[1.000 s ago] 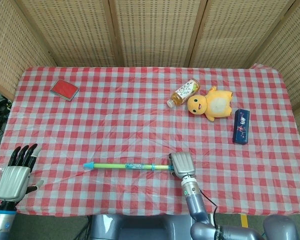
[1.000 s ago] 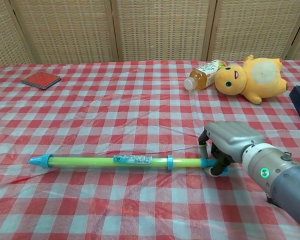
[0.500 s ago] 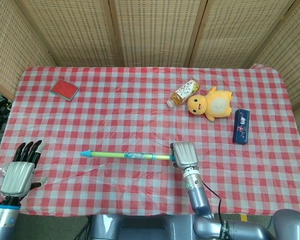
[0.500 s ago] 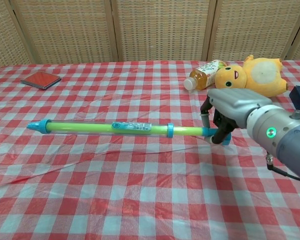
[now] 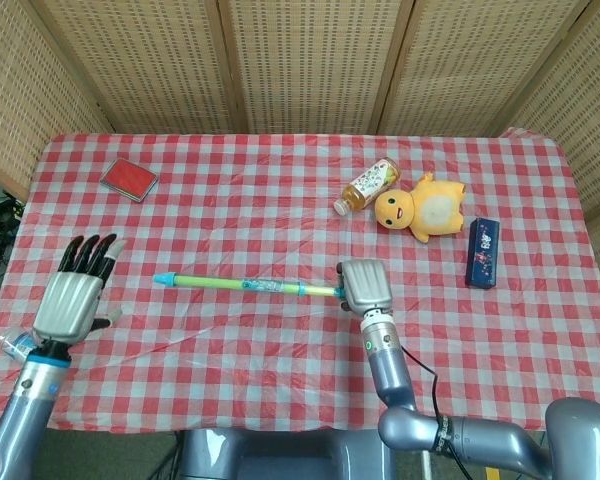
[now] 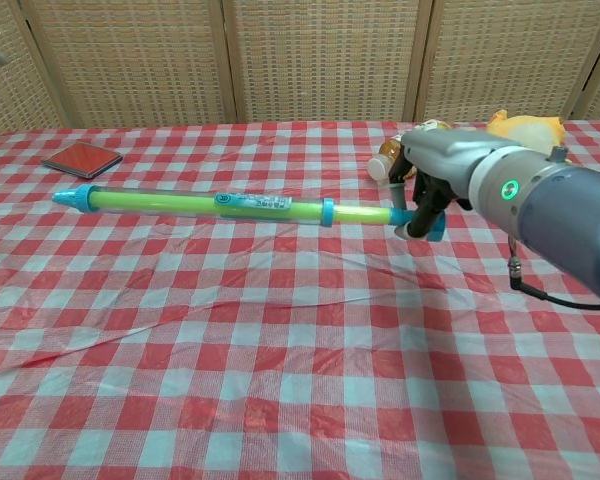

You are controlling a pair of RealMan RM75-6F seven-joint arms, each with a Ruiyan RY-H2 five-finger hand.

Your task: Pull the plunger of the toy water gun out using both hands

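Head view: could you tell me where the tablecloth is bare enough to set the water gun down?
The near strip in front of the water gun, between the left hand and right hand, is bare. So is the middle, between red case and bottle. The far right is crowded: bottle, plush toy, blue box.

A table (image 5: 280, 350) under a red-and-white checked cloth (image 5: 230, 230) carries a few things. A flat red case (image 5: 129, 179) lies near its far left corner. Toward the far right, a small bottle (image 5: 368, 185) lies on its side just beside a yellow plush toy (image 5: 422, 207), with a dark blue box (image 5: 482, 252) near the right edge.
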